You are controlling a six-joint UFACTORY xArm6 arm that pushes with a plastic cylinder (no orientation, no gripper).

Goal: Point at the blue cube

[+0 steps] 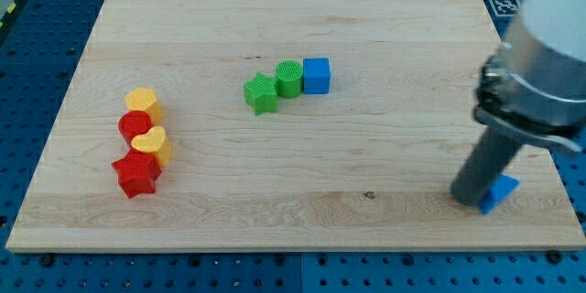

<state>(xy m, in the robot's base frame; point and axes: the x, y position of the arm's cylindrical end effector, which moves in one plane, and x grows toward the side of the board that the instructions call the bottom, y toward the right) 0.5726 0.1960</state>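
Over on the view's left side of the wooden board there's a tight little cluster: a yellow block at the top, a red round-ish block under it, a yellow heart below that, and a red star at the bottom, all touching or nearly so. Near the middle, a bit toward the view's top, three blocks sit in a slanted row: a green star, a green cylinder and then the blue cube on the row's right end, touching the cylinder. The cube looks like a clean bright blue square-edged block, sitting flat, nothing on top of it.

My tip is way off at the view's lower right, well apart from that cube, with open board between them. It's pressed right up against a different small blue block, which pokes out from behind the rod on its right; its shape is hard to make out since it's partly hidden. No gripper on this rig, just the rod, so nothing is being held.

Around the board is blue pegboard table.
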